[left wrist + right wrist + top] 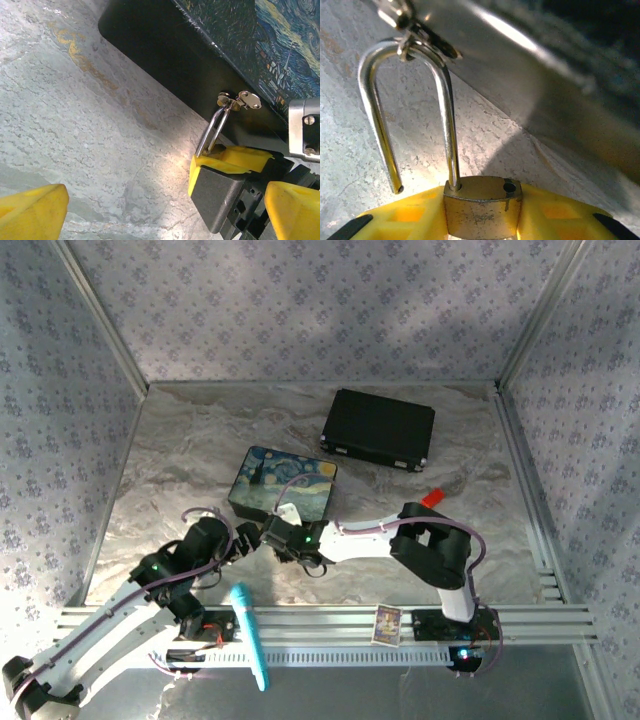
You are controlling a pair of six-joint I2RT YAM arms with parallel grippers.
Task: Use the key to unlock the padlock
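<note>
1. Two arms rise from the near edge. One teal pen (250, 637) and one small card (387, 624) lie on the rail beside the bases.
2. Two grippers meet at the box's near side. The left gripper (243, 543) is spread wide and holds nothing. Its own wrist view shows the yellow fingertips (30, 212) far apart above the marbled table (75, 125).
3. The right gripper (285, 532) is clamped on one padlock (482, 207), with a yellow pad against each side of the brass body.
4. In the top view the padlock is too small to make out. The right wrist view shows the shackle (447, 100) open: one leg sits in the body, the other end hangs free.
5. One painted box (283, 483). The left wrist view shows the shackle hooked through its latch (240, 100).
6. One red piece (432, 497) lies to the right of the box, apart from it. One black case (378, 428) lies farthest back, closed.
</note>
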